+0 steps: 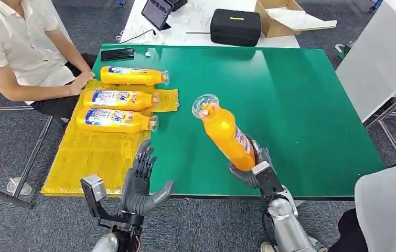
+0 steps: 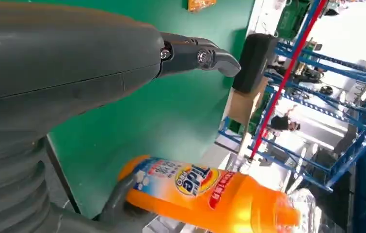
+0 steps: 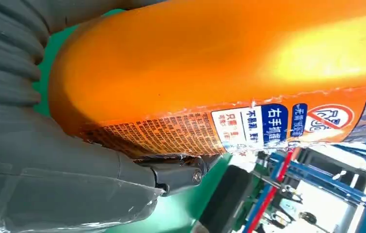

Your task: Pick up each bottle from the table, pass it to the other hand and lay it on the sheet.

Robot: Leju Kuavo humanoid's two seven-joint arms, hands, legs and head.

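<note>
Three orange plastic detergent bottles (image 1: 117, 98) lie side by side on the yellow plastic sheet (image 1: 93, 157) at the green surface's (image 1: 300, 105) left side. The right hand (image 1: 252, 167) grips a fourth orange bottle (image 1: 224, 131) by its base, tilted above the surface, fingers (image 3: 181, 174) wrapped around it. The left hand (image 1: 142, 181) hovers near the sheet's corner, fingers (image 1: 144, 160) spread and holding nothing.

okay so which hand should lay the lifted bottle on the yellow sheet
Right. The left hand is open beside the sheet; the right hand grips the bottle farther away.
</note>
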